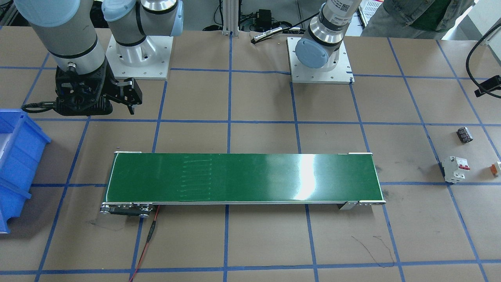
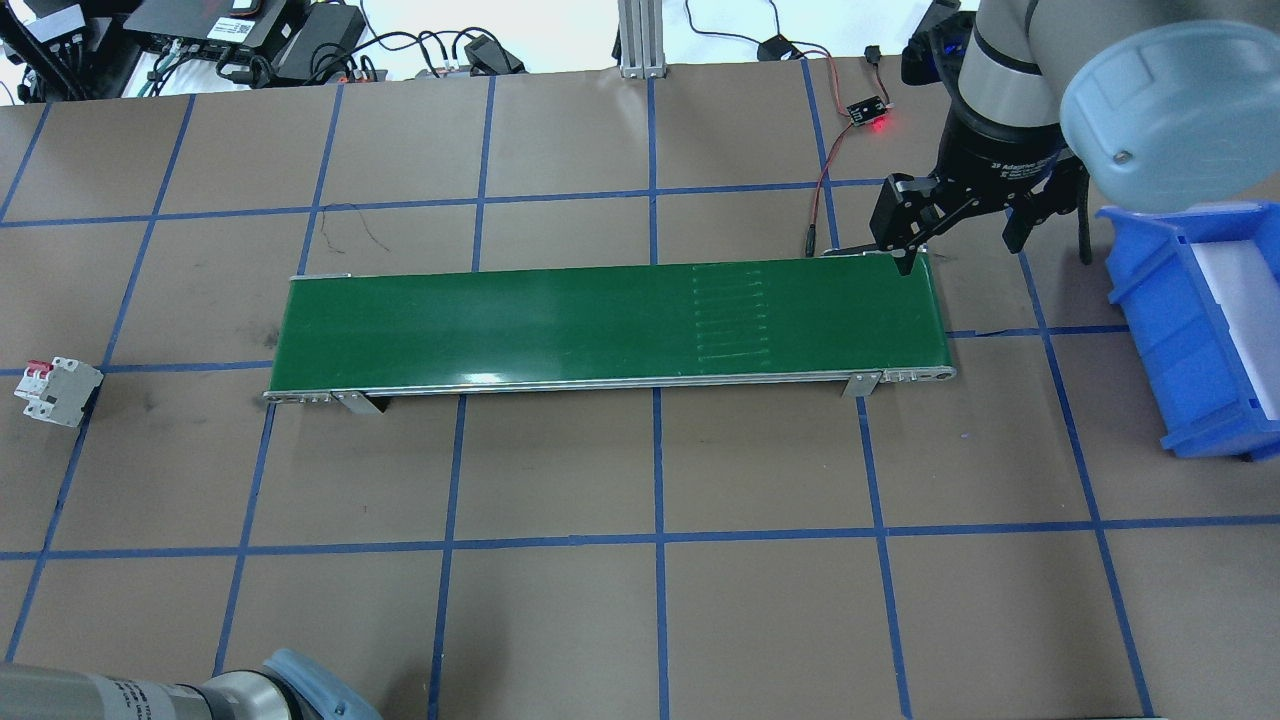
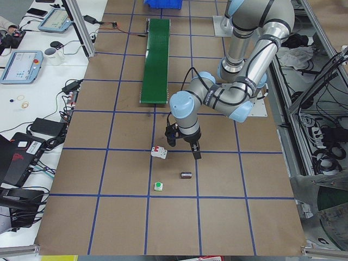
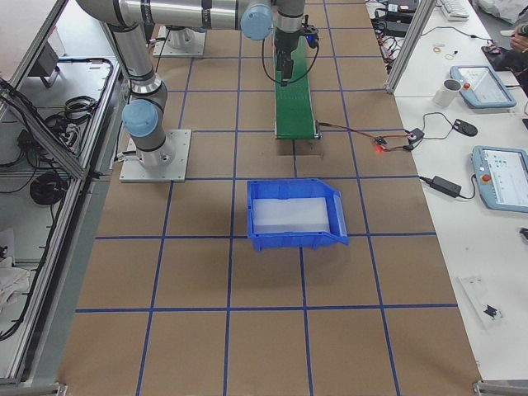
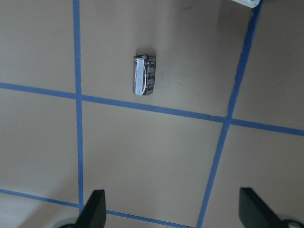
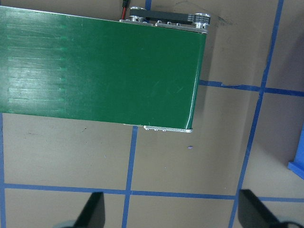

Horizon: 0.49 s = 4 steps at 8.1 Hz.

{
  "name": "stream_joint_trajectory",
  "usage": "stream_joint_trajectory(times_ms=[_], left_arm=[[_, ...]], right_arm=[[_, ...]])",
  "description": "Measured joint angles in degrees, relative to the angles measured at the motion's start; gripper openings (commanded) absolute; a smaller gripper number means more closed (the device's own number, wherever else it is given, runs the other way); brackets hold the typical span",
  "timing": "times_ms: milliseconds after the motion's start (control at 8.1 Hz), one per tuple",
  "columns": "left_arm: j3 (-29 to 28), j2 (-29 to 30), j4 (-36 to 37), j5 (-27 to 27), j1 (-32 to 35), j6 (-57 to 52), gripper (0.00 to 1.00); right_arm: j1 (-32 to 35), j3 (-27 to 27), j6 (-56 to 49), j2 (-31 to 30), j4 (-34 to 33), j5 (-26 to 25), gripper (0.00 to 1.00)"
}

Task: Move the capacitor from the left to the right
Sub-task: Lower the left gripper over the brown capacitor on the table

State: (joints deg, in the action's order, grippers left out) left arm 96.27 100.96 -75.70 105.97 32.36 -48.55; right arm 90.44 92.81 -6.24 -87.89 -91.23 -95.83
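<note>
The capacitor [image 5: 144,75], a small black stubby cylinder, lies on its side on the brown table just beyond a blue tape line. It also shows in the front view [image 1: 464,134] and the left-side view [image 3: 186,175]. My left gripper [image 5: 173,213] is open and empty, hovering above the table a little short of the capacitor; in the left-side view [image 3: 184,148] it hangs right of the white breaker, just behind the capacitor. My right gripper [image 2: 958,240] is open and empty above the far corner of the conveyor's right end, also seen in its wrist view [image 6: 173,213].
A green conveyor belt [image 2: 600,315] runs across the table's middle. A white breaker with red switches [image 1: 455,168] and a tiny orange-and-white part [image 1: 496,168] lie near the capacitor. A blue bin [image 2: 1190,330] stands by the belt's right end, with a small lit circuit board [image 2: 868,110] nearby.
</note>
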Motion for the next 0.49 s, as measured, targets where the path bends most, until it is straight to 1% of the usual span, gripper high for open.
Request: stream_joint_trajectory(times_ms=[247,370,494], left_arm=[[1.9,2.7,9.2,-1.1,-1.3,-4.3,1.0],[2.6,3.8,13.1,-4.1,-1.5,-5.6,1.0],[3.0,4.7,15.4,-6.8,-1.7,-6.6,0.94]], right_arm=[[0.0,0.0,0.0,0.0,0.1,0.1,1.0],[0.0,0.0,0.0,0.0,0.1,0.1,1.0],[0.0,0.0,0.0,0.0,0.1,0.1,1.0]])
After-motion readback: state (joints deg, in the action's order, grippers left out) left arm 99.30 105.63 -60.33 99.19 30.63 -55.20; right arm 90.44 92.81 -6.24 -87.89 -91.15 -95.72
